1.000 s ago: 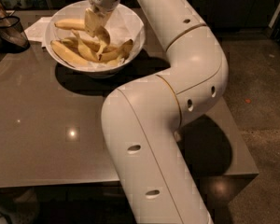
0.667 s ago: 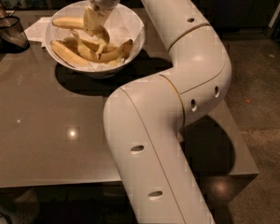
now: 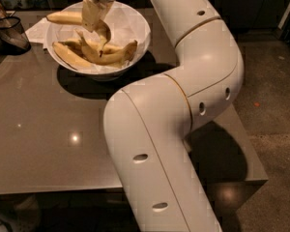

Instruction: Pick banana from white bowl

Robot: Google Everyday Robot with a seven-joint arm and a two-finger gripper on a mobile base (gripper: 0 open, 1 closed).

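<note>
At the top of the view, just over the white bowl [image 3: 146, 30]: the hand [image 3: 94, 19]. Hangs from the thick white arm [image 3: 193, 76], bent in a broad elbow across the right half. Sits down on the banana near its right end; clenched.

Banana long and evenly pale yellow, lying about level in the upper left of the bowl. Left tip out at the bowl's left rim, right end curving down in view below the hand. Lifted clear or resting on the rim: not clear.

Lower in the bowl, on crumpled white paper [image 3: 122, 19], a heap of other bananas [image 3: 94, 54]. At the heap's right side, a shorter banana [image 3: 130, 50] with a darkened tip.

Bowl standing on the far left part of the glossy grey-brown tabletop [image 3: 43, 129], with a dark shadow spread beneath it. Just left of the bowl, a white napkin [image 3: 37, 29] close against the rim. Farther left, at the edge of the view, a dark transparent container [image 3: 9, 33], apart from the bowl. To the right of the tabletop, brownish floor [image 3: 270, 110].
</note>
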